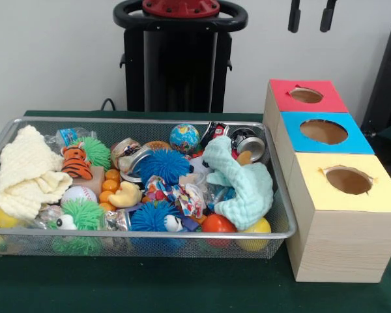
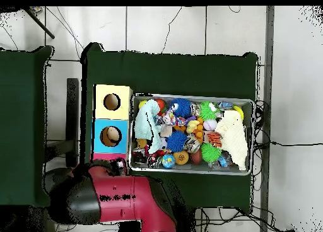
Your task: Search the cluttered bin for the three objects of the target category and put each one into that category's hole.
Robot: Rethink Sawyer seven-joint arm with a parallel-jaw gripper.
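Observation:
The silver wire-mesh bin [image 1: 150, 122] sits on the green table, full of toys. The pale-yellow knitted cloth [image 1: 26, 173] lies at its left end. The mint-green knitted cloth [image 1: 244, 182] is draped at its right end. The small white printed cloth [image 1: 176, 194] lies in the front middle. The blue-topped box's round hole [image 1: 323, 132] is right of the bin. My gripper [image 1: 310, 16] hangs at the top edge, high above the boxes, open and empty. In the overhead view the bin [image 2: 189, 96], both knitted cloths [image 2: 146, 125] [image 2: 232, 138] and the blue hole [image 2: 110, 136] show.
A red-topped box [image 1: 306, 96] stands behind the blue one and a yellow-topped box [image 1: 348, 180] in front. Spiky blue [image 1: 163, 164] and green [image 1: 85, 215] balls, a tiger toy [image 1: 75, 163], a globe ball [image 1: 184, 137] and a baseball [image 1: 78, 194] crowd the bin. The pedestal [image 1: 179, 59] stands behind.

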